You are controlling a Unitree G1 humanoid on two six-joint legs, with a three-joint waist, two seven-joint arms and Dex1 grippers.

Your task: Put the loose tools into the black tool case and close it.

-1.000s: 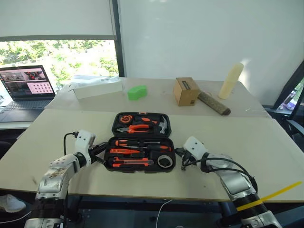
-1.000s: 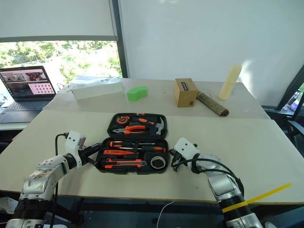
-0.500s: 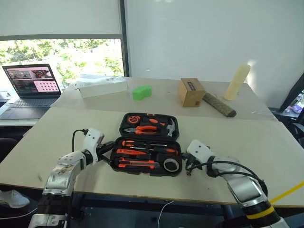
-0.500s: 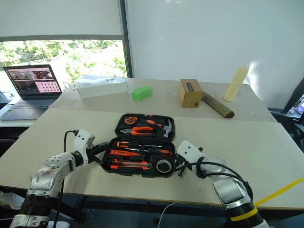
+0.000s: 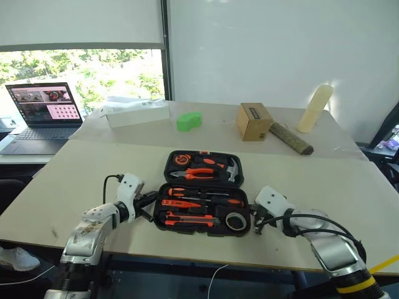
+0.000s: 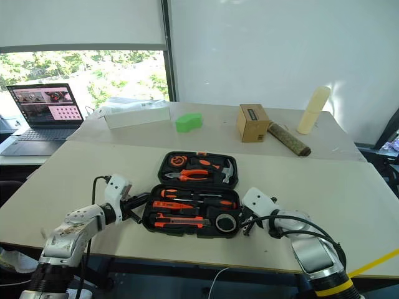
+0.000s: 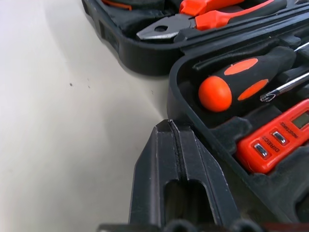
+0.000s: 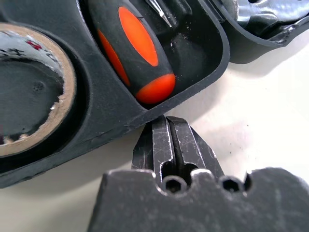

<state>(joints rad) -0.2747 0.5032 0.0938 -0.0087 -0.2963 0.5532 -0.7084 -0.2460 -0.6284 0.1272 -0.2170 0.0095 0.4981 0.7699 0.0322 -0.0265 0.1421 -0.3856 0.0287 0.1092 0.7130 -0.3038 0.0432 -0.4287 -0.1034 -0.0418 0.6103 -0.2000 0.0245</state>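
Observation:
The black tool case point(image 5: 161, 202) lies open on the table. Its near half holds two screwdrivers point(image 5: 187, 192) with orange-black handles, a slim orange tool point(image 5: 182, 204), the utility knife point(image 5: 190, 218) and the tape roll point(image 5: 235, 221). Pliers point(image 5: 199, 172) and a hammer sit in the far half. My left gripper point(image 5: 150, 203) is shut, with its tips point(image 7: 169, 126) against the case's left end wall beside a screwdriver handle point(image 7: 236, 79). At the case's right end my right gripper point(image 5: 254, 226) is also shut, its tips point(image 8: 166, 121) just outside the rim by a screwdriver point(image 8: 130, 48) and the tape roll point(image 8: 29, 92).
At the back stand a green block point(image 5: 189, 120), a cardboard box point(image 5: 254, 120), a brown roll point(image 5: 290, 138), a cream cylinder point(image 5: 315, 107) and a long white box point(image 5: 137, 114). A laptop point(image 5: 43, 112) is open at the far left. The table's front edge runs just behind both grippers.
The whole picture has shifted, so the camera moved. Both grippers stay shut at the case's two ends.

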